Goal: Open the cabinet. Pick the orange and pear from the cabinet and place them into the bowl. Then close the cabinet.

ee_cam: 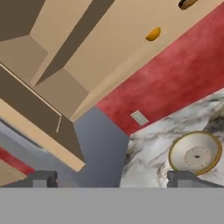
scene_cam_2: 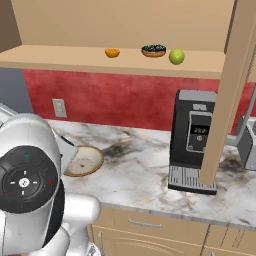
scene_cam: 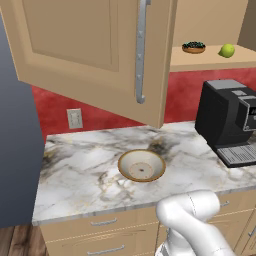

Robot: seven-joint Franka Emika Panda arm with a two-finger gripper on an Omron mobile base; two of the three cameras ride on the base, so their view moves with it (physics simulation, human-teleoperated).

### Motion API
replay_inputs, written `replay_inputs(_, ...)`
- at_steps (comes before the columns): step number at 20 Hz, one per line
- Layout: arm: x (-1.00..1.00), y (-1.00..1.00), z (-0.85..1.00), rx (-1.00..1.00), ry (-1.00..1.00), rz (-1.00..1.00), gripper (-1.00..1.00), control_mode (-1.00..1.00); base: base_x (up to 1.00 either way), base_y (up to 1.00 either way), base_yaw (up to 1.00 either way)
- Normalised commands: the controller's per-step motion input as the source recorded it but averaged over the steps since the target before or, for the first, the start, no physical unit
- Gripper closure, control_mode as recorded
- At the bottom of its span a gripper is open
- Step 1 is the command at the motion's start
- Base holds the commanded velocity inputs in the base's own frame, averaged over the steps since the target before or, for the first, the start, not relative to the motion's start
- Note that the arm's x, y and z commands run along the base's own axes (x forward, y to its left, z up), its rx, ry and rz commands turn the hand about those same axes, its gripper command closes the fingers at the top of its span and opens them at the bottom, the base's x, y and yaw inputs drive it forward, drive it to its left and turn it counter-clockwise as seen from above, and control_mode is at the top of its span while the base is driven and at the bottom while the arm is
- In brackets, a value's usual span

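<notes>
The cabinet (scene_cam: 95,45) hangs with both doors swung open; on its tan wooden shelf sit the orange (scene_cam_2: 112,52), a doughnut with dark icing and green sprinkles, and the pear (scene_cam_2: 176,56) in a row. Below, the grey-veined marble counter (scene_cam: 85,175) meets a red wall and carries a black coffee machine (scene_cam_2: 195,140). The shallow speckled bowl (scene_cam: 141,165) sits empty on it. The pincer (ee_cam: 113,179) stands wide apart, holding nothing.

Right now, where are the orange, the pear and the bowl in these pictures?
orange (scene_cam_2: 112,52): right base view, middle of the fruit on the cabinet shelf.
pear (scene_cam_2: 176,56): right base view, middle of its yellow-green skin.
bowl (scene_cam: 141,165): left base view, cream inside, on the marble counter.
</notes>
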Motion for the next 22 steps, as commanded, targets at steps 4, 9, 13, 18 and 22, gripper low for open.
replay_inputs(4,0.05,0.00,-0.08,0.06,-0.04,0.05,-1.00,-1.00,0.00,0.00,0.00)
replay_inputs(9,0.62,0.24,0.13,0.02,0.08,0.08,-1.00,-1.00,0.00,0.00,0.00)
replay_inputs(13,0.75,0.34,0.12,0.03,0.16,0.15,-1.00,-1.00,0.00,0.00,0.00)
replay_inputs(18,0.66,0.33,0.11,0.03,0.22,0.23,-1.00,-1.00,0.00,0.00,0.00)
replay_inputs(22,0.60,0.43,0.00,0.07,0.08,0.26,-1.00,-1.00,0.00,0.00,0.00)
